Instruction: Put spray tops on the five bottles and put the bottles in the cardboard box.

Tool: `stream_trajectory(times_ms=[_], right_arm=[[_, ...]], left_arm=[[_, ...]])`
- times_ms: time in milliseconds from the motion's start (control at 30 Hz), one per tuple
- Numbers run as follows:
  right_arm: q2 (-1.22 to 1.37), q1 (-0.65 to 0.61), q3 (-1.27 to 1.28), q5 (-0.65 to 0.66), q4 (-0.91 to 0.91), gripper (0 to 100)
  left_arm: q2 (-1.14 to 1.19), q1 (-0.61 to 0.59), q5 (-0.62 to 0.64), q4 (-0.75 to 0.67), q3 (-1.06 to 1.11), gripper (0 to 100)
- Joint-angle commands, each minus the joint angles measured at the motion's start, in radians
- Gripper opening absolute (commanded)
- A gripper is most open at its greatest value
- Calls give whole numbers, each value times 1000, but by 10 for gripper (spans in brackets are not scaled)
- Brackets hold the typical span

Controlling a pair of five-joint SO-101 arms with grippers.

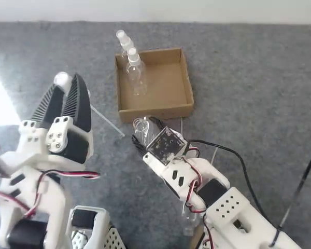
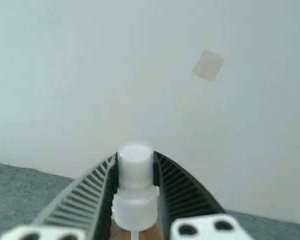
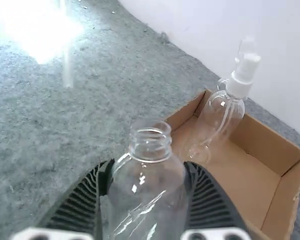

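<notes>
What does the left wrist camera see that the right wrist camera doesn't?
Left wrist view: the left gripper shut on a white plastic spray top. Right wrist view: the right gripper shut on a clear plastic bottle with no top, the brown cardboard box, and a clear capped bottle inside it. Both: the grey carpet-like table covering and a white wall.

You are losing the spray top's (image 2: pixel 135 185) tube and the open bottle's (image 3: pixel 147 195) base past the frame edges; the far bottle (image 3: pixel 247 46) behind the box (image 3: pixel 250 165) is showing blurred.
</notes>
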Motion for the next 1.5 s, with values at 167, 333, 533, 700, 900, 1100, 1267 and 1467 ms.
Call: stream_trajectory(times_ms=[167, 333, 533, 700, 900, 1100, 1267, 1467], right_arm=[[-36, -62, 77, 115, -183, 24], [-36, -82, 101, 127, -236, 7], [-36, -81, 101, 127, -236, 7], [-36, -79, 101, 123, -237, 7], [-36, -77, 101, 121, -236, 7], [-36, -77, 101, 121, -234, 7], [-36, -77, 101, 121, -236, 7], [-36, -76, 101, 121, -237, 7]], left_arm=[[-6, 5, 11, -74, 42, 11], [-6, 5, 9, -120, 99, 11], [-6, 5, 9, -115, 107, 11], [-6, 5, 9, -115, 127, 11], [-6, 6, 9, -117, 162, 11], [-6, 38, 9, -110, 177, 11], [-6, 129, -29, -115, 217, 11], [-6, 172, -63, -115, 245, 11]])
